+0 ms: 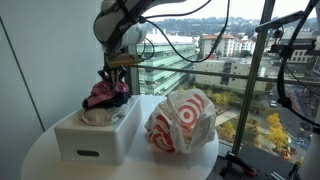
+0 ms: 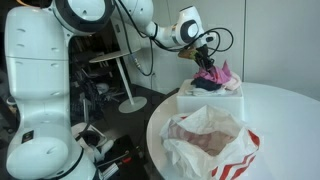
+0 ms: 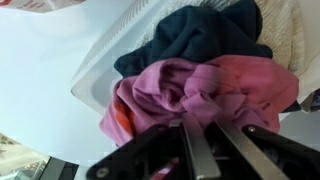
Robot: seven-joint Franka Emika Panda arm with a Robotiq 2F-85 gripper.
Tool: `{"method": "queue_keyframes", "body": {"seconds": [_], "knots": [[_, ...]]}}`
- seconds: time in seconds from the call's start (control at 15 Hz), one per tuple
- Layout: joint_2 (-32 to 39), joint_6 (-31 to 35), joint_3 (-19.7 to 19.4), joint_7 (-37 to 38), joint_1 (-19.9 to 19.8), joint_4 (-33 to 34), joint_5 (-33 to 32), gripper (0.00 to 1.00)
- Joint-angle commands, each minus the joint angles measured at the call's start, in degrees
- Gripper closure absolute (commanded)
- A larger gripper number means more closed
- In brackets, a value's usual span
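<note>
Plainly, the gripper (image 1: 116,72) pinches the soft, crumpled pink cloth (image 3: 200,90) heaped above the white box (image 1: 95,135) rim (rigid, rectangular); a crinkly plastic bag (image 1: 182,122) sits just beside the box.

Clothes (image 1: 105,97) heaped in box (image 1: 95,138) on table (image 1: 35,162). Bag (image 1: 182,120) sits just beside box. Gripper (image 1: 113,75) on top of clothes.

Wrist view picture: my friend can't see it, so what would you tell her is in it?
The gripper pinches its two metal fingers close together on a crumpled pink cloth. That cloth is heaped beside a dark blue cloth in a white box, which stands on a white table.
</note>
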Motion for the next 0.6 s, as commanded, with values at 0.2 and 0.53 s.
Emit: {"method": "queue_keyframes", "body": {"seconds": [0.2, 0.53], "knots": [[-12.59, 0.00, -0.95, 5.63, 2.40, -6.03, -1.16, 0.94], [-26.78, -0.92, 0.96, 16.29, 2.24, -12.81, -7.56, 0.95]]}}
